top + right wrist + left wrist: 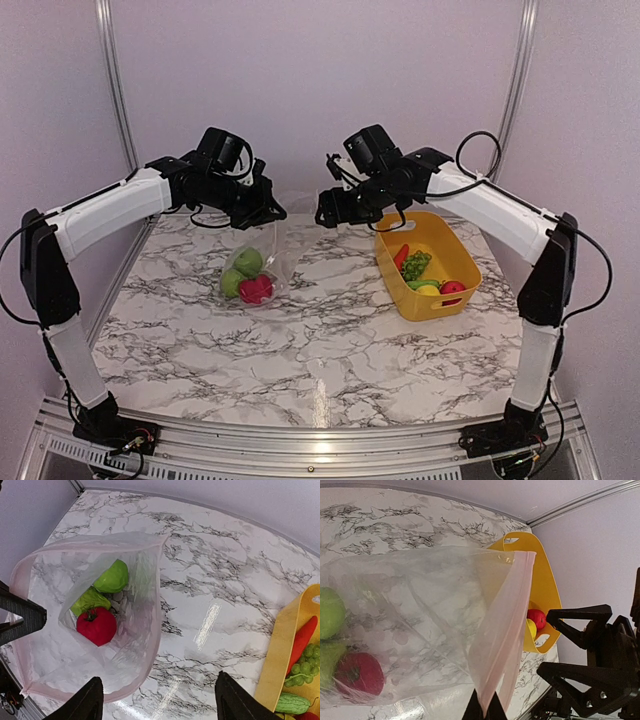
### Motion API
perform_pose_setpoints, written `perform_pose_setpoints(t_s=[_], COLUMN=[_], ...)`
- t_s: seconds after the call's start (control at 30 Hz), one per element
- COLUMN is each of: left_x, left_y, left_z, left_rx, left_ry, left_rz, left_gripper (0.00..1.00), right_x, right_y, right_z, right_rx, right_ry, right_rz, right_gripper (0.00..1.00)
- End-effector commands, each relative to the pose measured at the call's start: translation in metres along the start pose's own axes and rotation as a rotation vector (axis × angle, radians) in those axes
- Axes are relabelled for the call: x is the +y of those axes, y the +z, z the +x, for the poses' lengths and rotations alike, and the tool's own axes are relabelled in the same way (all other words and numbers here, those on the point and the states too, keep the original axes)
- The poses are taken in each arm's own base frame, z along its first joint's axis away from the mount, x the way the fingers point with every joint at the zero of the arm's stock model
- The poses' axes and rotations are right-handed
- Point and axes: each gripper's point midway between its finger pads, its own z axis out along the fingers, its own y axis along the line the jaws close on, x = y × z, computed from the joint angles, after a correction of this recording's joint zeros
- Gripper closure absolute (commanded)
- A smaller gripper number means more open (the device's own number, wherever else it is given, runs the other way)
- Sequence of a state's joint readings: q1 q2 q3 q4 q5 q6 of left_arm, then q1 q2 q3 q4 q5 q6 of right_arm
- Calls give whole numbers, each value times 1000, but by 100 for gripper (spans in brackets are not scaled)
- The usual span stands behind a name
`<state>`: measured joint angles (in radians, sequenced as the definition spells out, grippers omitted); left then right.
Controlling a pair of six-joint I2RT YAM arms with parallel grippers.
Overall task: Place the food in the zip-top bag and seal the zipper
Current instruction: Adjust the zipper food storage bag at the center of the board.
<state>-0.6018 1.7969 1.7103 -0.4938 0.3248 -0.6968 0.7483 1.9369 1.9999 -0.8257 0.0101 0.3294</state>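
Where the top camera looks down on the marbled desk (pixel 330 340), the left end effector (pixel 262 212) is clenched on the top edge of a clear crinkly zip-top bag (pixel 264 250). The bag hangs from it, reaching down to the desk, with two green toy fruits (pixel 240 272) and a red toy tomato (pixel 256 289) inside. The right end effector (pixel 328 210) hovers released near the bag's mouth, beside a yellow plastic basket (pixel 462 252) holding more toy food.

From the left wrist, black fingertips (pixel 475 714) pinch the pale pink zipper strip (pixel 506 625). The right end effector's jaws stand apart, nothing between them, clear of the bag.

From the right wrist, the bag's mouth gapes and the tomato lies against the green fruits. The basket holds a long red-orange piece (pixel 302 637), green grapes (pixel 306 662) and a bumpy green cucumber (pixel 292 703).
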Motion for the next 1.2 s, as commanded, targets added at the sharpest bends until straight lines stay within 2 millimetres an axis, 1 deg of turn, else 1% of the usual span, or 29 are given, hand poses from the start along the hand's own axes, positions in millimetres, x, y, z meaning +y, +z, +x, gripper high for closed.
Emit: perform_pose_setpoints(t_s=[0.0,0.07,0.1,0.17,0.2,0.23,0.3,0.37,0.43,0.53,0.6,0.7,0.93,1.03,1.1,1.17], left_x=[-2,-1,-1,0,1,1,3,8,12,20,22,22,25,29,31,32], left_y=[-1,-1,-2,-2,-3,-3,-4,-7,-10,-13,-14,-17,-22,-26,-28,-31], left_z=[-4,-4,-4,-3,-2,-2,0,3,9,18,25,32,41,42,41,36], left_rx=[-3,-3,-4,-1,1,4,13,27,45,73,95,121,153,153,146,127], left_ry=[11,16,17,20,20,23,34,54,73,84,86,95,101,104,108,114], left_rz=[11,7,2,-3,-5,-8,-22,-50,-70,-97,-99,-108,-153,-181,-195,-217], left_gripper=[100,100,100,100,100,100,100,92,81,70,66,63,69,74,83,93], right_x=[-2,2,3,4,5,5,2,2,3,8,13,18,26,26,25,26], right_y=[23,30,34,39,41,42,39,32,25,20,17,14,8,8,10,10], right_z=[23,30,33,35,34,33,27,16,8,3,-2,-7,-23,-27,-25,-24], right_rx=[102,131,142,154,155,155,144,117,94,88,78,69,36,27,36,39], right_ry=[22,27,31,44,50,58,79,88,104,121,118,118,115,118,123,125], right_rz=[-31,-56,-66,-78,-88,-96,-96,-106,-127,-171,-199,-220,-259,-261,-263,-269], right_gripper=[30,33,37,54,66,71,78,86,90,93,94,94,94,95,95,95])
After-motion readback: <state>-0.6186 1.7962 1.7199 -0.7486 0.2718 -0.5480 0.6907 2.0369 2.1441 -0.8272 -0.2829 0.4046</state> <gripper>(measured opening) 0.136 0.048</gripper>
